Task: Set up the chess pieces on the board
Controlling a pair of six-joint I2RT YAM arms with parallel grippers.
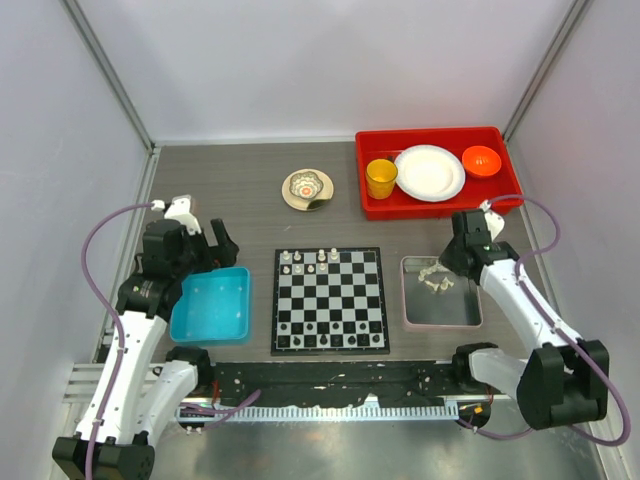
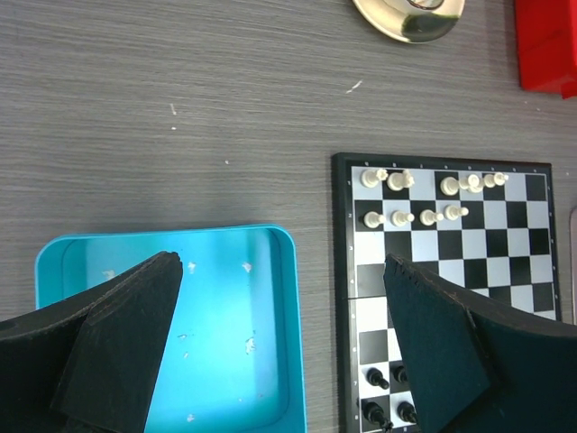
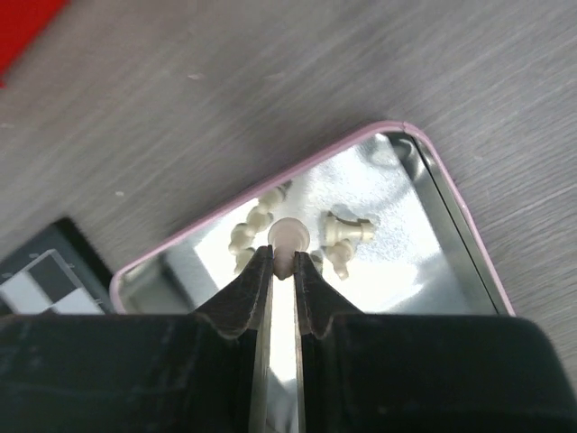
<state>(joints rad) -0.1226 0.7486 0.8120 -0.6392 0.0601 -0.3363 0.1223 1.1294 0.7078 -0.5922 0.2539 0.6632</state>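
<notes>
Right wrist: right pincer [image 3: 282,262] clamped on piece [image 3: 289,235] in tray [image 3: 315,168], ready for carry to board [image 1: 350,300]; left pincer [image 2: 281,263] apart, idle.

Bright even overhead light, shadows soft. We get heavy glare off tray [image 3: 424,271] floor just past right gripper [image 3: 282,262] jaws, fingers [image 3: 239,311] themselves blurry. Blue bin [image 2: 99,262] glows between left gripper [image 2: 281,262] jaws.

On my screens the table [image 2: 180,90] looks like matt grey wood-grain laminate. The tray [image 3: 424,266] near its right edge has a mirror-bright metal floor. The chess pieces [image 3: 347,233] are smooth cream and black plastic. The bin [image 2: 225,298] is glossy blue plastic, the board [image 2: 451,262] smooth and faintly shiny, and the saucer [image 2: 406,23] polished gold metal. The left gripper [image 2: 281,262] and right gripper [image 3: 282,263] have matt black fingers [image 3: 243,302].
</notes>
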